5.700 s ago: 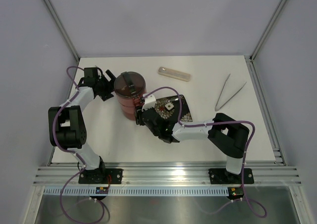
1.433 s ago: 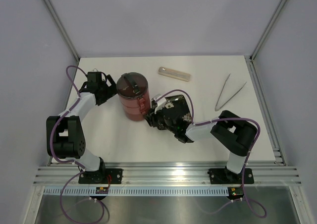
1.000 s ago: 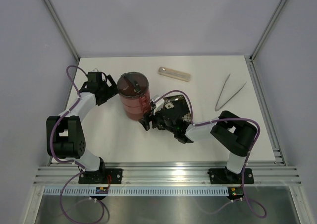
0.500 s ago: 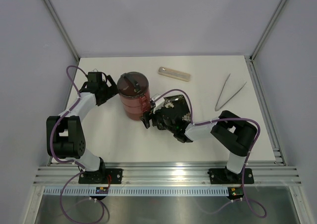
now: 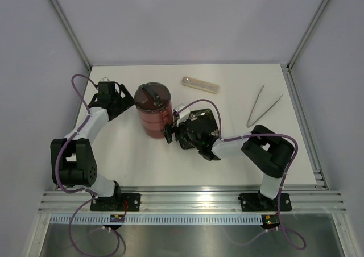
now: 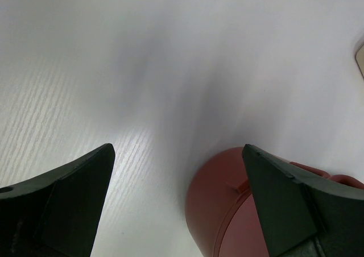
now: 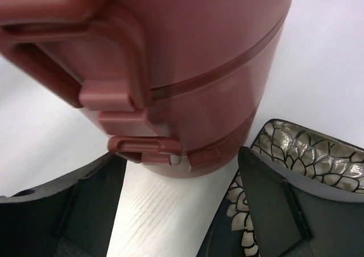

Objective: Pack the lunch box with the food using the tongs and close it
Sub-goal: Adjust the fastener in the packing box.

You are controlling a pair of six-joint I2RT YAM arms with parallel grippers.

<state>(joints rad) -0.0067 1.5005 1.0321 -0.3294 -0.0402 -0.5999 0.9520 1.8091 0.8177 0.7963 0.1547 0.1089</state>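
The dusty-red lunch box (image 5: 152, 112) stands stacked and shut, its handled top lid (image 5: 151, 95) on. My left gripper (image 5: 122, 99) hovers open just left of it; the left wrist view has the box's red edge (image 6: 227, 211) by the right finger (image 6: 296, 206). My right gripper (image 5: 169, 133) is open at the box's lower right side. In the right wrist view the box wall and side clasp (image 7: 128, 120) fill the top, just ahead of my right gripper (image 7: 182, 154), whose jaws hold nothing. The tongs (image 5: 263, 106) lie far right. No food shows.
The black flower-patterned plate (image 5: 206, 120) lies under my right wrist, its rim (image 7: 307, 154) beside the right finger. A long translucent case (image 5: 200, 85) lies at the back, behind the box. The frame rails run along the table's right and near edges.
The right jaws have spread much wider at the foot of the lunch box. The left arm's elbow has shifted slightly left; its gripper stays open by the box.
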